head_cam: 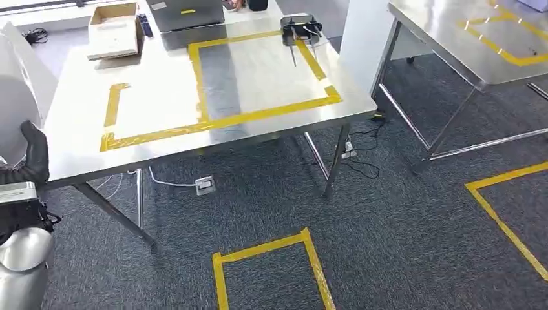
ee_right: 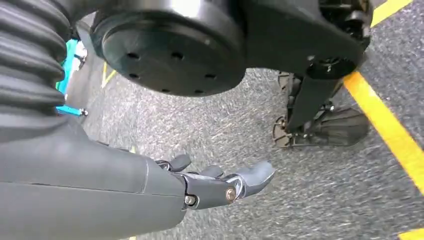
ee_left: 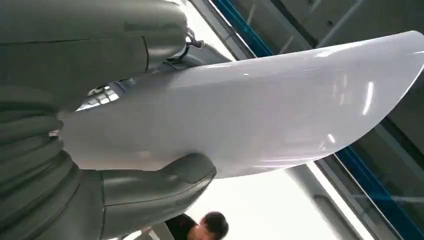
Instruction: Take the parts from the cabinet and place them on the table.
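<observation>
White curved part (ee_left: 260, 105), a large smooth glossy panel, sits in the robot's left hand (ee_left: 100, 150). In the left wrist view the thick grey thumb (ee_left: 165, 180) presses against one face of the panel and the hand's upper portion lies against the other, so the panel is clamped between them. The panel tapers to a rounded point away from the hand. In the head view the same white part (head_cam: 22, 90) rises at the far left edge, beside the near left corner of the steel table (head_cam: 161, 103), with the left hand's dark fingers (head_cam: 35, 155) wrapped at its lower edge.

The right hand (ee_right: 215, 182) hangs low over grey carpet (ee_right: 200, 125), holding nothing, its fingers extended and slightly apart.

The steel table carries yellow tape outlines (head_cam: 258, 116) forming a large rectangle and a smaller partial one. At the far side of the large rectangle rests a black part with thin metal prongs (head_cam: 301, 31). Toward the table's far left sits an open cardboard box (head_cam: 116, 29), with a grey case (head_cam: 184, 13) next to it. A second steel table (head_cam: 465, 39), also marked with yellow tape, stands to the right. More yellow tape marks the carpet (head_cam: 271, 248). A person (ee_left: 205, 227) is visible past the panel in the left wrist view.
</observation>
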